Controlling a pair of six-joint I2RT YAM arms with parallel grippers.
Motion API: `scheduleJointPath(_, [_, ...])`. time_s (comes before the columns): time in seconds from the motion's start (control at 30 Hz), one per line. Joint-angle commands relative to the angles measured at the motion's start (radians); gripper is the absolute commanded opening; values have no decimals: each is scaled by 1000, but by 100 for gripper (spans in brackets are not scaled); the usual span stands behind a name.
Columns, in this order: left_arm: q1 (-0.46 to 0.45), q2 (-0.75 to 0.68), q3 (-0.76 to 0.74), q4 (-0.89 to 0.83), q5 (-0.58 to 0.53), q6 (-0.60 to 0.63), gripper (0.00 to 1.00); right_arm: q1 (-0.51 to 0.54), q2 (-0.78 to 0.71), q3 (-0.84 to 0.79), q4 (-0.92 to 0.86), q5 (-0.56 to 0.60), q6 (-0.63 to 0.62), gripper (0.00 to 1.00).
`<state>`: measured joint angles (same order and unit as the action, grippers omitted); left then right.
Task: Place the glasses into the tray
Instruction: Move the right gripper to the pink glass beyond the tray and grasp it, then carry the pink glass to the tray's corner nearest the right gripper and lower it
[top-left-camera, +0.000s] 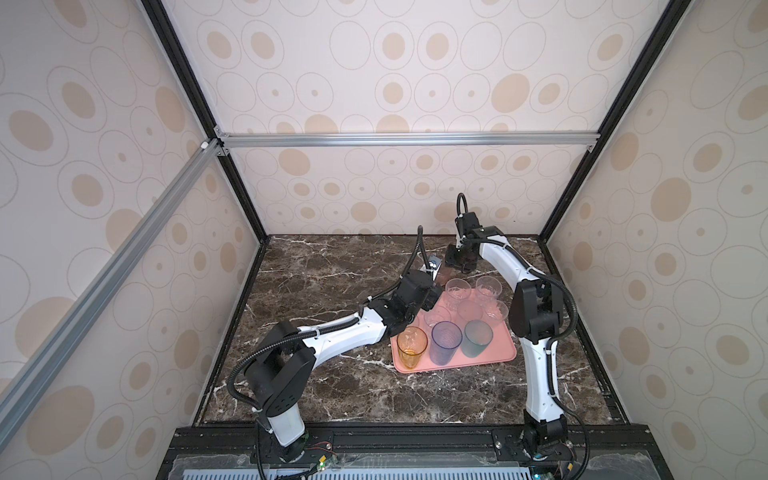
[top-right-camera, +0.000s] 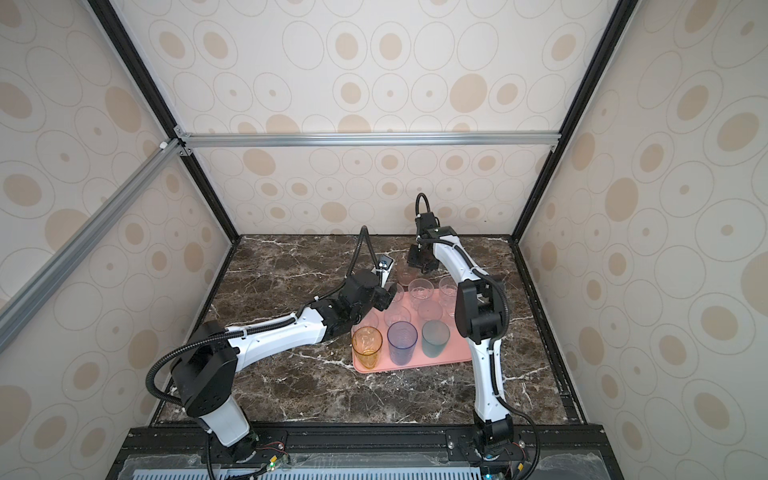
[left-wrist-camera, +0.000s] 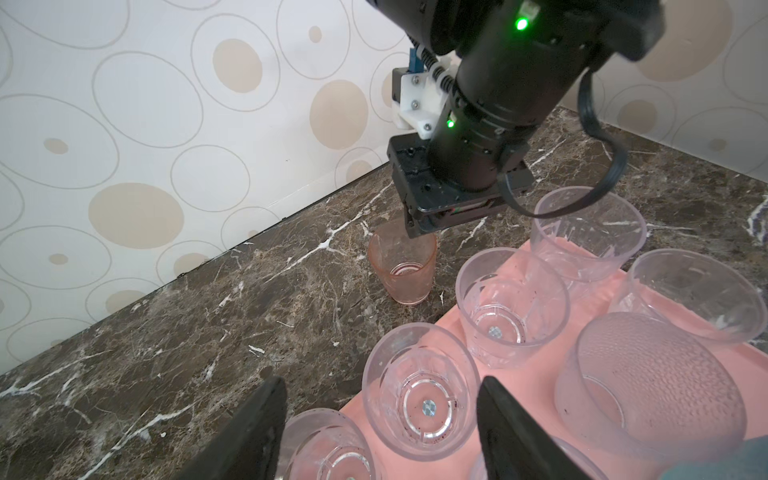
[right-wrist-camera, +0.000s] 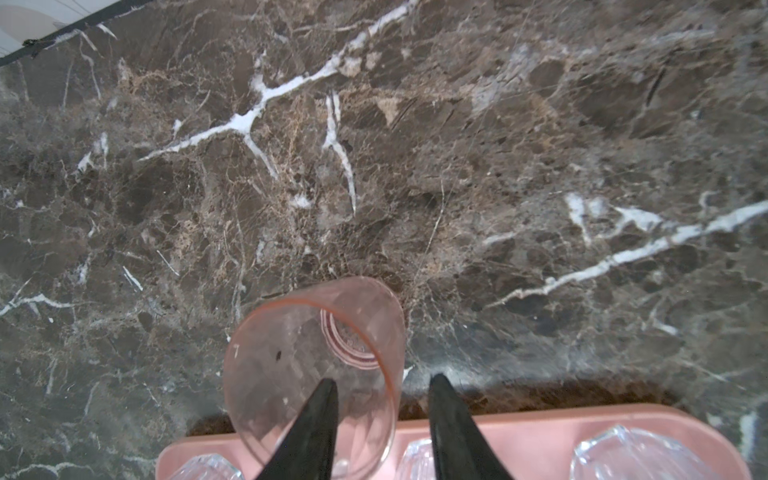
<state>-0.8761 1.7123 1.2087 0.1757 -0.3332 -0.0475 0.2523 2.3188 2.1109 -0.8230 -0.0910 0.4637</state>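
- One glass, the pink glass, is standing outside the tray. It is upright on the desk, just beside the tray's far rim.
- We are seeing the right fingers hanging over it, narrowly parted, one inside the mouth and one outside the wall. A gap is showing on either side of the wall, so nothing is being pinched yet.
- The left fingers are standing wide and holding nothing, with a clear glass in the tray showing between them.
- We are judging the pink glass to be light, stiff and thin-walled, and smooth enough to slip. It is tapering toward a ringed base, so a sideways nudge is likely to tip it. Pinching the wall just under the rim is looking like the best hold.
- The tray is looking matte salmon, with rounded corners and a low rim. The desk is showing dark brown stone with white veins.
- In the tray we are noting faceted clear tumblers and a dimpled frosted glass. An amber glass, a blue glass and a teal glass are lining the near edge.
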Motion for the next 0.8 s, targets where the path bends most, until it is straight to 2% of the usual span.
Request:
scheduleJointPath(0.0, [3,-12,30,2,10,-1,73,0,51,58,-29,-3,12,36])
scheduleJointPath(0.17, [6,-35,9,6,7,-2,73,2,100,120,-67,8,-1,20])
scheduleJointPath(0.3, [9,-51,-6,7,2,0,73,3,59,114,-71,26,-16,9])
scheduleJointPath(0.53, [8,-94,-18,4,-6,-12,73,8,-113,35,-61,7,-3,5])
scheduleJointPath(0.77, [7,-225,-59,-15,-41,-89,72,13,-394,-145,-31,-18,11,4])
